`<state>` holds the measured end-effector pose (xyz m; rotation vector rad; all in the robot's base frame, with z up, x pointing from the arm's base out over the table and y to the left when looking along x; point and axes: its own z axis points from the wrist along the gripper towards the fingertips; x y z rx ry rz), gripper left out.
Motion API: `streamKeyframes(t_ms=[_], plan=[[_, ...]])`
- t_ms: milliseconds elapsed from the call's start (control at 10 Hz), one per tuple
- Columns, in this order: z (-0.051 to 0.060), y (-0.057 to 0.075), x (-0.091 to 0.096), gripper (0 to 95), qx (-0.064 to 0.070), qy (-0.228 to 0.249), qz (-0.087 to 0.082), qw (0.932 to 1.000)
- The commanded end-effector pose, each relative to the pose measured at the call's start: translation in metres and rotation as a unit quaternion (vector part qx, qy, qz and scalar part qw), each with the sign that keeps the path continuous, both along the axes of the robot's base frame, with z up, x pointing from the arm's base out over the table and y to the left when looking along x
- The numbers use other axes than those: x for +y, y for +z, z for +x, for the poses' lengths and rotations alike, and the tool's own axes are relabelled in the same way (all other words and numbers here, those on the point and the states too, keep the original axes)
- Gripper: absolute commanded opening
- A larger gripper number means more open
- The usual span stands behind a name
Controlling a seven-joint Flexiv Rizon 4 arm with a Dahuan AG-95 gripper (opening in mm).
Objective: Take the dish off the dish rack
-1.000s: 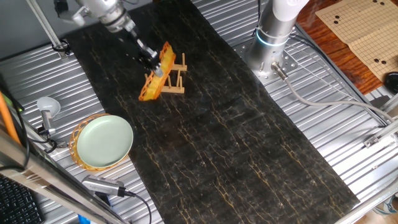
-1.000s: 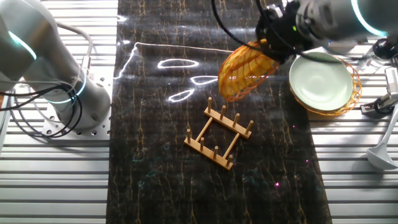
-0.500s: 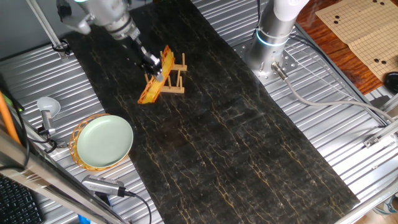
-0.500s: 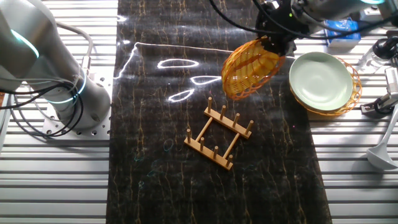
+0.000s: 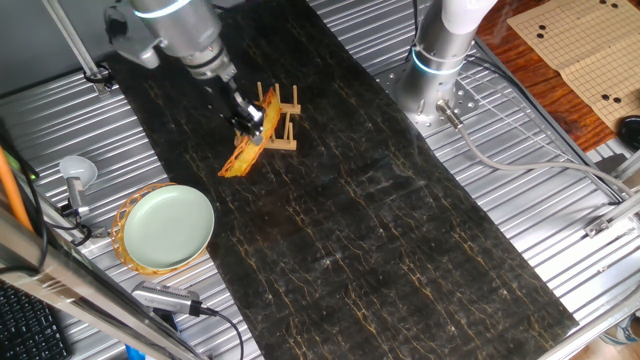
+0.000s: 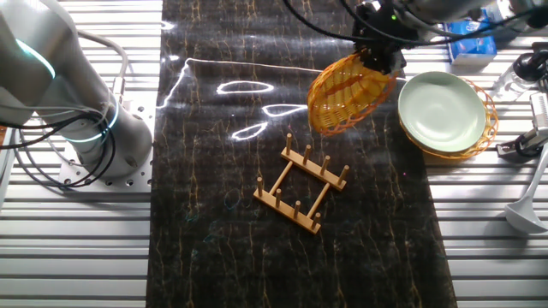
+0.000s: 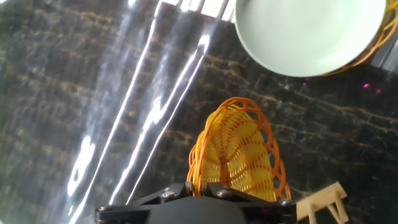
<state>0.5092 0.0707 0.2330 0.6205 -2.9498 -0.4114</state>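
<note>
The dish (image 6: 349, 93) is an orange-yellow woven plate, held tilted above the dark mat, clear of the dish rack. It also shows in both fixed views (image 5: 248, 147) and in the hand view (image 7: 239, 152). My gripper (image 6: 379, 58) is shut on the dish's upper rim; in the hand view the jaws pinch the rim at the bottom edge (image 7: 198, 185). The wooden dish rack (image 6: 302, 183) stands empty on the mat below and left of the dish. In one fixed view the rack (image 5: 283, 120) is just behind the dish.
A pale green plate (image 6: 441, 111) lies in a wicker tray at the mat's edge, close to the dish; it also shows in the hand view (image 7: 305, 31) and both fixed views (image 5: 168, 226). The arm's base (image 6: 77, 103) stands beside the mat. A ladle (image 5: 75, 178) lies by the green plate.
My gripper has carried the dish a little further from the rack toward the green plate and tilted it flatter. The rack has not moved.
</note>
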Motion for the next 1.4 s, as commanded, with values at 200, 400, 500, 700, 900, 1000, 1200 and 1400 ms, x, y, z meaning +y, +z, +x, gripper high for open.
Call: streamKeyframes(t_ms=[200, 400, 500, 700, 900, 1000, 1200, 1400], plan=[[0.022, -0.012, 0.000, 0.0, 0.009, 0.053, -0.003, 0.9986], [0.038, -0.020, 0.003, 0.0, 0.008, 0.064, -0.010, 0.9978], [0.047, -0.025, 0.005, 0.0, 0.008, 0.069, -0.017, 0.9974], [0.067, -0.034, 0.012, 0.0, 0.005, 0.078, -0.032, 0.9964], [0.083, -0.039, 0.020, 0.0, 0.002, 0.084, -0.045, 0.9955], [0.089, -0.041, 0.023, 0.0, 0.001, 0.085, -0.048, 0.9952], [0.095, -0.044, 0.024, 0.0, -0.001, 0.088, -0.049, 0.9949], [0.097, -0.045, 0.020, 0.0, -0.002, 0.094, -0.050, 0.9943]])
